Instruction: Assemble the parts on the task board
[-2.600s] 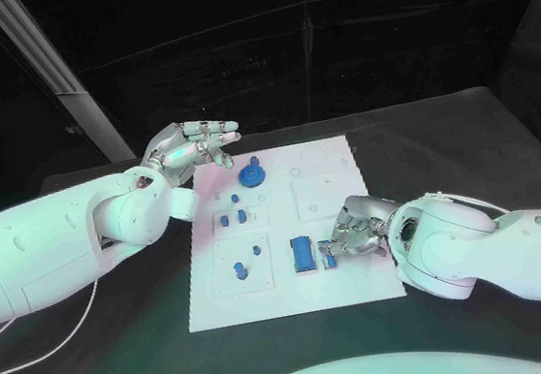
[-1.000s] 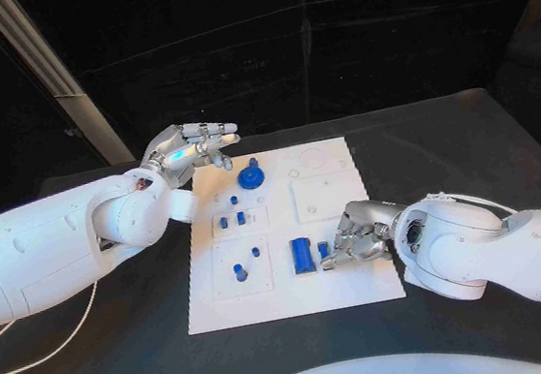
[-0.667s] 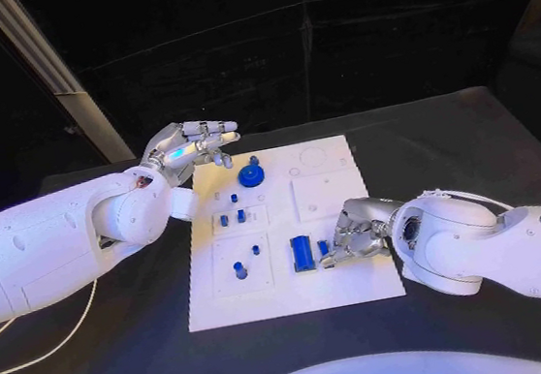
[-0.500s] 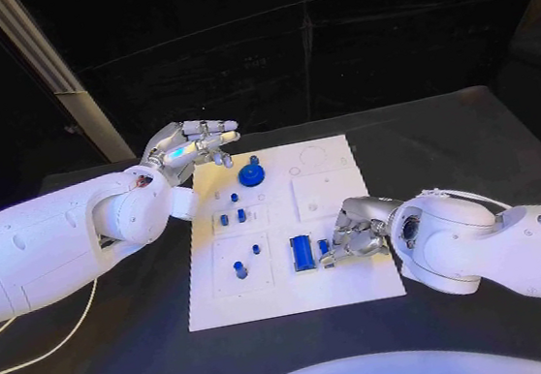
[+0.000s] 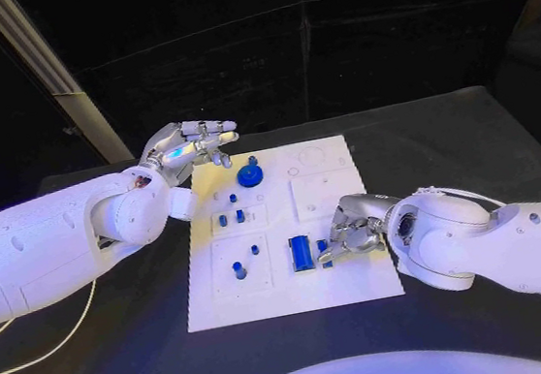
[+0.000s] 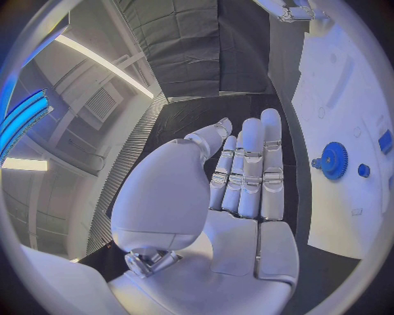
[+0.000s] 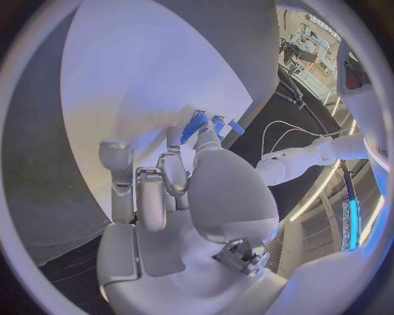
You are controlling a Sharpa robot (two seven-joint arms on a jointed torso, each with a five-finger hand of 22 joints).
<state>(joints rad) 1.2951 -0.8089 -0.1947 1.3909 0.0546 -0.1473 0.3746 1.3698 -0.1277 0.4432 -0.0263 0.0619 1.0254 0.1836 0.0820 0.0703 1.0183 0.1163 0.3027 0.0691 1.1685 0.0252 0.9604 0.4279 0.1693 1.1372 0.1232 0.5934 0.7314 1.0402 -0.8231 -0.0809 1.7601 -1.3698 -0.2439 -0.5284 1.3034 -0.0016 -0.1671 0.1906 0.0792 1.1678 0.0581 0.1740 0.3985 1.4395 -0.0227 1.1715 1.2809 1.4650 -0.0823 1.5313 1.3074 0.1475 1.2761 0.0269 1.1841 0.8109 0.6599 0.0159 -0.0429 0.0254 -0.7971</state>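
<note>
Head view — task board (image 5: 357,275) lies mid-bench, blue parts (image 5: 302,253) spread over it, gear (image 5: 250,176) at far end | right hand (image 5: 349,232) fingers touch small blue piece (image 5: 324,248), grip unclear | left hand (image 5: 190,147) lifted, fingers together, holding nothing | progress: several parts seated, more left — no readable writing

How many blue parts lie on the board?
9: gear and a small part beside it at the far end, five pegs along the left side, a block and a small piece beside the right hand, which may hide more.
</note>
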